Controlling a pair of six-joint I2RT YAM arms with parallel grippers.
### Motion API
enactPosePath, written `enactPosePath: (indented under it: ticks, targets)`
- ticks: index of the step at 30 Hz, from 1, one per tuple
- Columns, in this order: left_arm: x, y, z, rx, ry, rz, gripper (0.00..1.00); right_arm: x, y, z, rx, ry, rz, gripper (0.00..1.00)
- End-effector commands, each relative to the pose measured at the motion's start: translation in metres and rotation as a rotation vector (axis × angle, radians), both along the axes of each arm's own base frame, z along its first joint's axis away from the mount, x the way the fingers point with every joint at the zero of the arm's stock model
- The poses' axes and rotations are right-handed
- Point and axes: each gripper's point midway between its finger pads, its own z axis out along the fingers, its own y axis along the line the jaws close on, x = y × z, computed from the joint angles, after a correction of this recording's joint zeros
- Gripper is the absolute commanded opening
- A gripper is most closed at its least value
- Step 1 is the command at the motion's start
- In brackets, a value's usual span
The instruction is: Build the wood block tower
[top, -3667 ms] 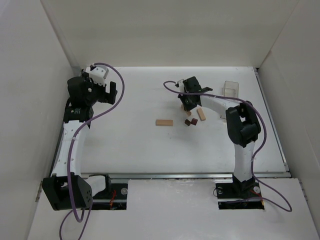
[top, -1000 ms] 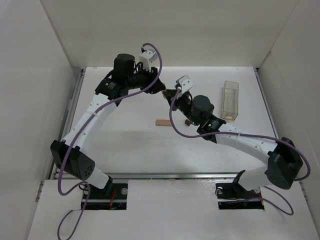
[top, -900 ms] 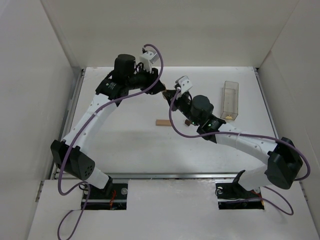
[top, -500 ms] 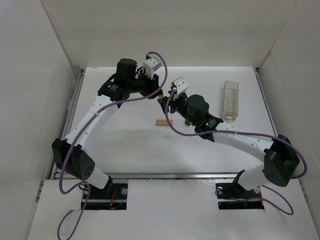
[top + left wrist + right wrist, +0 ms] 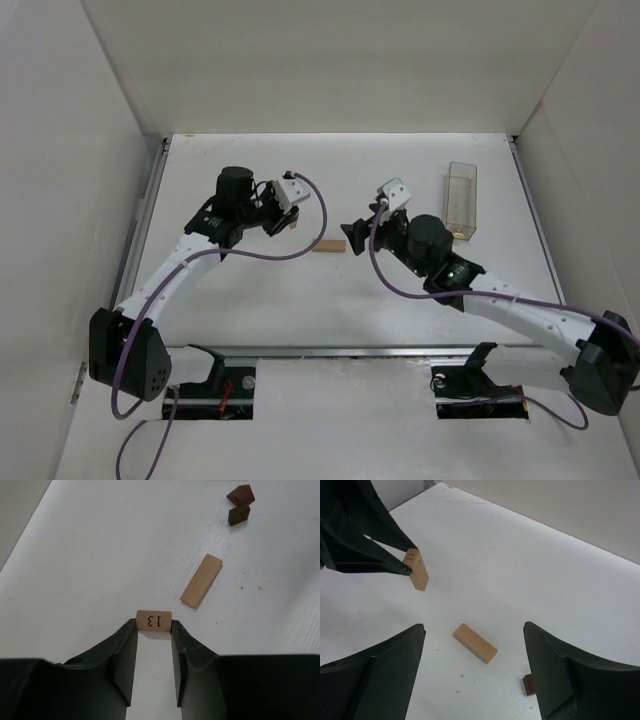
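Well, your right tool [image 5: 352, 228] let go and backed off, jaws wide, so your left tool [image 5: 291, 220] alone gripped the numbered tan block [image 5: 154, 619] above the table [image 5: 400, 165], handover done.

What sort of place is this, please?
Probably a robot test cell: white walls box in a white table, left arm and right arm bolted at its near edge, small wooden blocks on it.
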Motion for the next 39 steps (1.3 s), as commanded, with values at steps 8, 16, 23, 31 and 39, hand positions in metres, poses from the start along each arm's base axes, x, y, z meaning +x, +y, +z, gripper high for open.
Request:
enactPosePath:
  ticks: [8,16,23,31,39]
  targets:
    - [-0.005,-0.021,-0.013,-0.093,-0.135,-0.380,0.00,-0.006,-0.037,-0.011,0.104,0.102,-0.101,0.85]
    - [-0.003,-0.020,-0.017,-0.045,-0.205,-0.408,0.00,0.022,-0.002,-0.018,0.167,0.416,-0.085,0.74]
    - [-0.001,-0.025,-0.010,-0.042,-0.175,-0.374,0.00,0.030,0.053,-0.002,0.173,0.530,0.100,0.60]
    - [0.004,-0.023,-0.029,-0.043,-0.148,-0.335,0.00,0.039,0.046,-0.022,0.151,0.566,0.095,0.60]
    - [0.000,-0.019,-0.052,-0.131,-0.065,-0.420,0.00,0.038,0.015,-0.038,0.151,0.575,0.046,0.61]
